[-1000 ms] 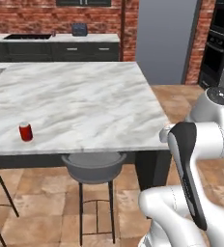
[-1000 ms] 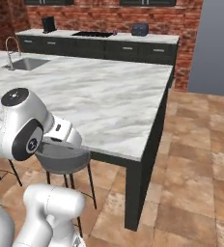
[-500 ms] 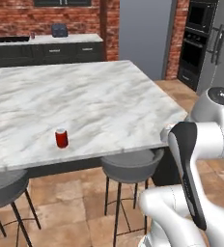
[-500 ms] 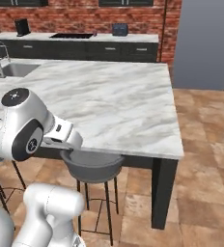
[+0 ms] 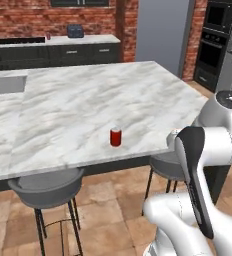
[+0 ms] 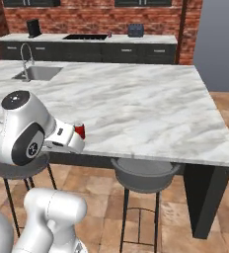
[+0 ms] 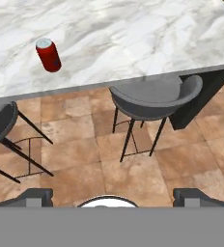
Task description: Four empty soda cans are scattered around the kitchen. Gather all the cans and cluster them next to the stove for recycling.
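Plainly, red soda can [image 5: 116, 136] on marble island [image 5: 78, 110], label unreadable

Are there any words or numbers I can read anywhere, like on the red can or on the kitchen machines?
None: no word, number or sign can be read in these pictures.
Red soda can on the marble island: plain red sides and a silver top, with no readable label.
Black toaster on the back counter: too small and blurred to show any text.
Wall oven: no readable markings.
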